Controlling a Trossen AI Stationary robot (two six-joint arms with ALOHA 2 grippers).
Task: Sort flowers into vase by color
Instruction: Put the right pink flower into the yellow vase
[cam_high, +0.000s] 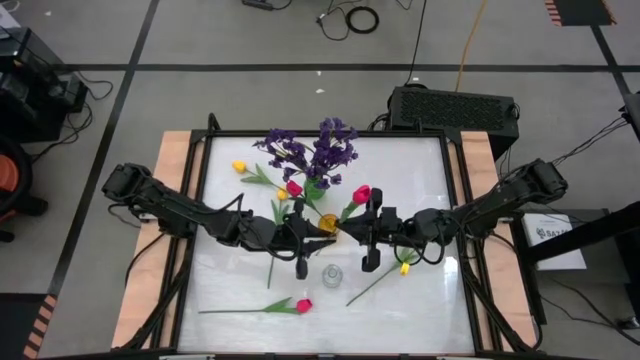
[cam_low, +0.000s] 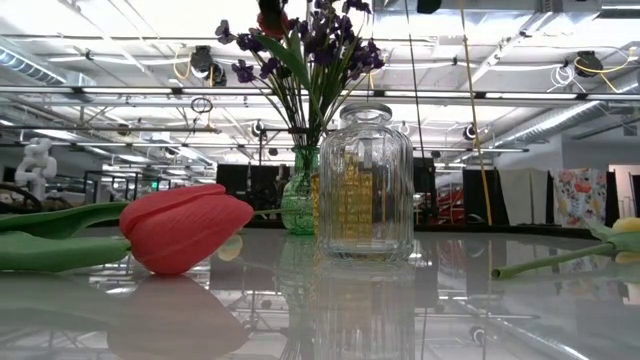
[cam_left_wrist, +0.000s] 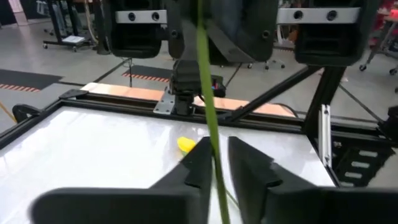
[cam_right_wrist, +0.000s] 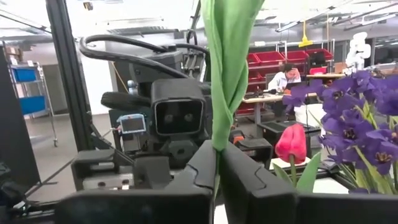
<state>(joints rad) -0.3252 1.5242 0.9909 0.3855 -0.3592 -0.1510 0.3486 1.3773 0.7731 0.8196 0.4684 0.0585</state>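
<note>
My right gripper (cam_high: 347, 230) (cam_right_wrist: 217, 155) is shut on an upright pink-red tulip (cam_high: 361, 193) above the table's middle. My left gripper (cam_high: 318, 238) (cam_left_wrist: 219, 152) faces it from the left and is narrowly open. Its fingers stand on either side of the same thin green stem (cam_left_wrist: 208, 93), lower down. Purple sprigs (cam_high: 315, 150) stand in the green vase (cam_low: 298, 205). A second pink-red tulip head (cam_high: 293, 188) shows beside them. Another pink-red tulip (cam_high: 303, 305) lies flat near the near edge. Three yellow tulips (cam_high: 239, 167) (cam_high: 405, 268) lie on the table. My right gripper pinches the tulip's stem between its two fingers where a green leaf wraps it (cam_right_wrist: 219, 134). The fingers come level from the table's right and lie across the stem. The stem stands upright and rises above the fingers; its lower end does not show.
A small yellow vase (cam_high: 328, 222) stands beneath the two grippers. A clear ribbed vase (cam_high: 331, 273) (cam_low: 365, 180) stands just nearer. Wooden rails run along the table's left and right sides (cam_high: 180, 200). Open white surface lies at the near left and far right.
</note>
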